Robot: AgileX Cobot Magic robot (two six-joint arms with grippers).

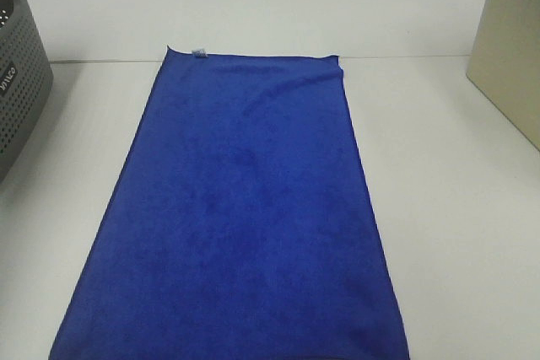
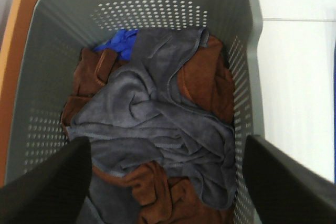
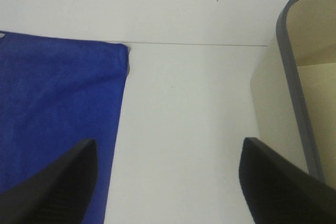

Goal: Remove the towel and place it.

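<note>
The towel (image 1: 245, 217) lies flat on the white bench (image 1: 447, 208), between grey basket (image 1: 21, 73) and beige bin (image 1: 510, 56); pinch a far corner, lift cleanly; only wrist views show both claws spread and empty, left claw (image 2: 168, 182) over basket laundry (image 2: 157, 124), right claw (image 3: 168, 182) between towel and bin.

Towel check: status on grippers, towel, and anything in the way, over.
Left gripper open, above grey basket of cloths. Right gripper open, above bare table between towel and beige bin. Towel spread flat, untouched. Nothing on it.
</note>
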